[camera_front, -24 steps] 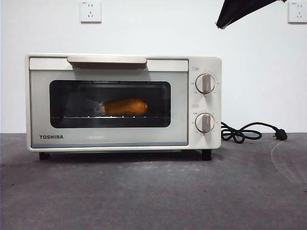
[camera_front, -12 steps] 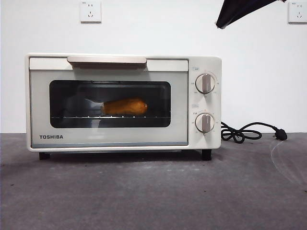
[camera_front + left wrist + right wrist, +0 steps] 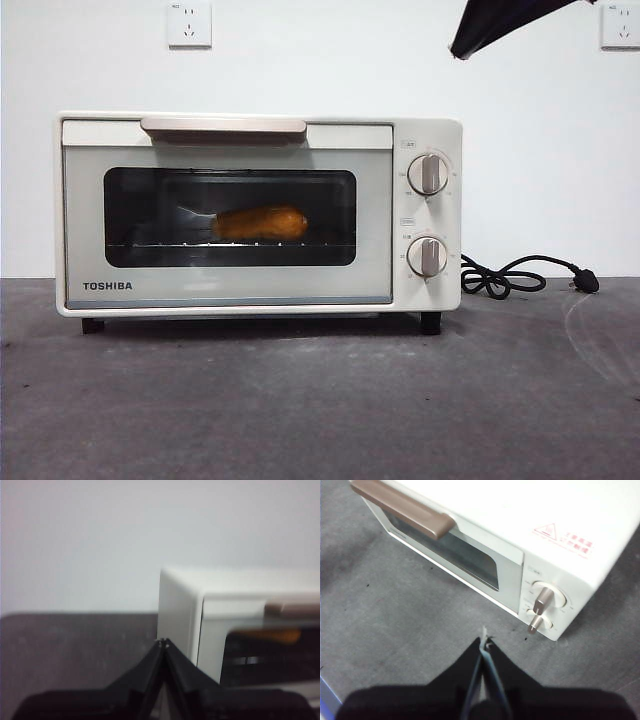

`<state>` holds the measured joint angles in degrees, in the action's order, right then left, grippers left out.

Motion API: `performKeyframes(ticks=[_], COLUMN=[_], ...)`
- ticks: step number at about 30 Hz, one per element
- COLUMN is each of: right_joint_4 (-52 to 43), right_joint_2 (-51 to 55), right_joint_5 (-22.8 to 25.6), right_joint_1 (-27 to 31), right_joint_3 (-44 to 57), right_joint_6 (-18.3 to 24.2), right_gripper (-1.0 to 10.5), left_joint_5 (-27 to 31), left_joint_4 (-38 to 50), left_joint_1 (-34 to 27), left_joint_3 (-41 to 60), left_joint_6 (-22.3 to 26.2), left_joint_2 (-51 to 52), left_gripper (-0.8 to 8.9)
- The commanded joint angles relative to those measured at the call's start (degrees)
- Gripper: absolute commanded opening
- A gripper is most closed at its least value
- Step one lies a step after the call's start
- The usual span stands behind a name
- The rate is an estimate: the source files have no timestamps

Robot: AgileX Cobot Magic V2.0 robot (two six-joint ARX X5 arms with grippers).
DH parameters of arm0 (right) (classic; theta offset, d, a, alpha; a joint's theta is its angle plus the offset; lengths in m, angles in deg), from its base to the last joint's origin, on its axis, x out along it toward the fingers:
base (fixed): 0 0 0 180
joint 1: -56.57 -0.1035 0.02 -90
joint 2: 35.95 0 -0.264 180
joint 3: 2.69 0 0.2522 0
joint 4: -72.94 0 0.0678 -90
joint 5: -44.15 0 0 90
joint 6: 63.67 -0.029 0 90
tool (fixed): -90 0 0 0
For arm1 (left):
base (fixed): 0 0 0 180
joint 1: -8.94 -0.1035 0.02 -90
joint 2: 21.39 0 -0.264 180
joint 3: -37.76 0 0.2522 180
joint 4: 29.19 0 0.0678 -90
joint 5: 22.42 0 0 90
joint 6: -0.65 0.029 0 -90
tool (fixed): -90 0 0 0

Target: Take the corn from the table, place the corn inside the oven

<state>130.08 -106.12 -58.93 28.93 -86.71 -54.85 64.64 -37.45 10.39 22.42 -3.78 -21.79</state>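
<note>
The cream-white TOSHIBA oven (image 3: 258,212) stands on the dark grey table (image 3: 320,400) with its door closed. Through the dark glass the yellow-orange corn (image 3: 260,222) lies on the wire rack, its whitish stub towards the left. My left gripper (image 3: 163,642) is shut and empty, hanging off the oven's (image 3: 235,630) side corner; a blurred orange streak of corn (image 3: 272,636) shows behind the window. My right gripper (image 3: 484,642) is shut and empty, high above the table in front of the oven's (image 3: 520,535) knob end. A black arm tip (image 3: 495,25) shows at the top right.
A black power cord with plug (image 3: 525,277) lies coiled on the table to the right of the oven. Two wall sockets (image 3: 189,24) sit high on the white wall. The brown handle (image 3: 402,509) runs along the door's top edge.
</note>
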Motion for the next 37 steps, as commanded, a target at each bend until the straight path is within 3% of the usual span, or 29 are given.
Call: performKeyframes(ticks=[1, 8, 37], right_joint_4=[-0.46, -0.5, -0.52], right_joint_2=[-0.17, -0.17, -0.17], right_joint_5=[0.09, 0.31, 1.38], right_joint_1=[0.0, 0.0, 0.0], right_joint_3=[0.33, 0.33, 0.33], right_joint_6=[0.26, 0.24, 0.26], right_gripper=[0.0, 0.0, 0.0], left_joint_5=[0.31, 0.44, 0.61], left_joint_4=[-4.09, -15.67, -15.15], left_joint_1=[0.15, 0.15, 0.31], left_joint_3=[1.03, 1.03, 0.96], left_joint_6=[1.38, 5.4, 6.16], left_joint_2=[0.04, 0.04, -3.39], left_gripper=[-0.03, -0.03, -0.03])
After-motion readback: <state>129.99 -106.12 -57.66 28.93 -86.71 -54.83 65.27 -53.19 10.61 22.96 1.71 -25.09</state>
